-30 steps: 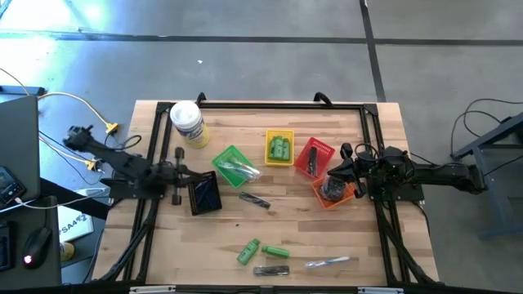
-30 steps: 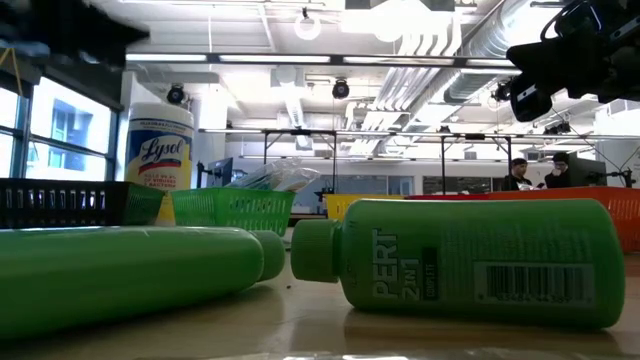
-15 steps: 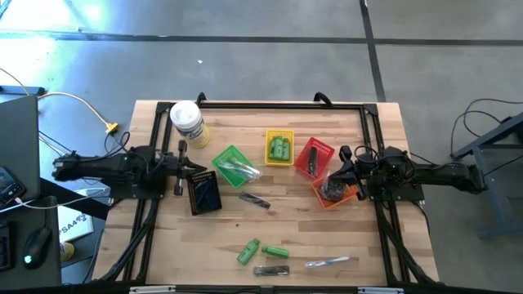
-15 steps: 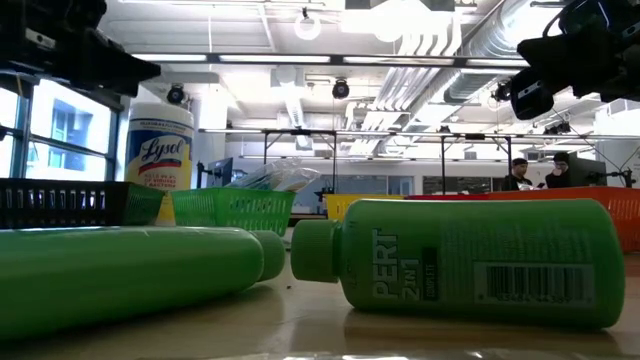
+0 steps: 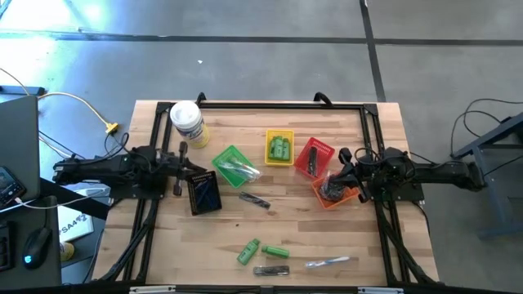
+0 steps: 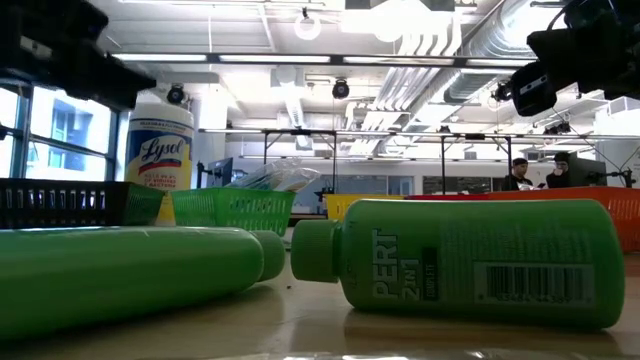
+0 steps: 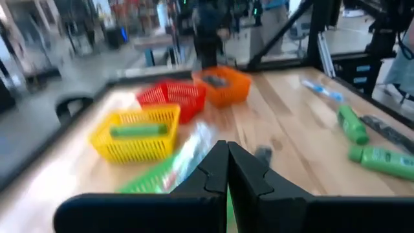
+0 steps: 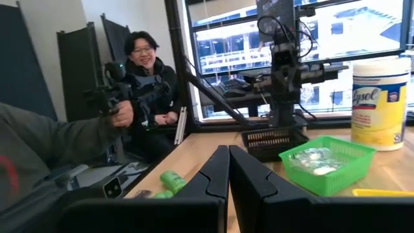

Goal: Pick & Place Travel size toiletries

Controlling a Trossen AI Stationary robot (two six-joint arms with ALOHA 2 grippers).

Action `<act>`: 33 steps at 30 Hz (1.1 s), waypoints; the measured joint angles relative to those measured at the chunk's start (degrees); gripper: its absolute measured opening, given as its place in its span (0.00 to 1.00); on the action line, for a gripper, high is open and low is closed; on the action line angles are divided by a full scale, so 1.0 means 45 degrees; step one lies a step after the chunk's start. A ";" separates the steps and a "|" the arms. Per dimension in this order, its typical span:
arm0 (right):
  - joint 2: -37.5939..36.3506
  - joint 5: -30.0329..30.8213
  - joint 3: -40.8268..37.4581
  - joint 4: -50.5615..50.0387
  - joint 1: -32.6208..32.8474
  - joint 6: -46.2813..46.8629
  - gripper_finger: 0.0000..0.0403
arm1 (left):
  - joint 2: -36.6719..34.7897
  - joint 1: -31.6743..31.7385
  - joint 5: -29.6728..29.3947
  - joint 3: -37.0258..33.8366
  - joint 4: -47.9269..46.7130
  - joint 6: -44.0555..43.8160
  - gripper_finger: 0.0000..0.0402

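I am between picks: my left gripper [image 5: 189, 162] hangs closed and empty over the left part of the pale wooden table [image 5: 343, 237], just above the black mesh basket [image 5: 203, 194], and my right gripper [image 5: 337, 167] is likewise closed on nothing, poised above the orange mesh basket [image 5: 335, 194] at the right. Several toiletries already sit sorted: small bright green bottles lie in the yellow mesh basket [image 5: 279, 147], clear-wrapped silvery pieces fill the green mesh basket [image 5: 233, 165], a dark item rests in the red mesh basket [image 5: 313, 157], and round dark discs seem to lie in the orange one. Still loose on the table are two green bottles [image 5: 260, 251] at the near edge, a dark slim stick [image 5: 270, 270] just nearer than them, a clear-wrapped razor-like piece [image 5: 328, 262] to their right, and another dark wrapped piece [image 5: 254, 199] in the middle. The big white-lidded yellowish wipes jar [image 5: 189, 123] stands at the far left and is not mine to move. I judge the sorting about half done. My next move, I think, is to open one hand, reach to the near edge, and take a loose green bottle across to the yellow basket, lifting clear of its neighbours.
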 joint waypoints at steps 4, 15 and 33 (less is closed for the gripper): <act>0.0000 0.0703 0.0000 -0.0006 0.0054 -0.0024 0.01 | 0.0014 0.0000 0.0125 -0.0616 -0.0148 -0.0724 0.00; 0.0052 0.1863 0.0000 -0.0019 0.0049 -0.0318 0.01 | 0.0034 0.0000 0.0153 -0.1214 0.0519 0.0311 0.00; 0.0655 0.2626 0.0001 0.0278 0.0049 0.0687 0.01 | 0.0029 0.0000 -0.1707 -0.1288 0.1099 -0.0310 0.00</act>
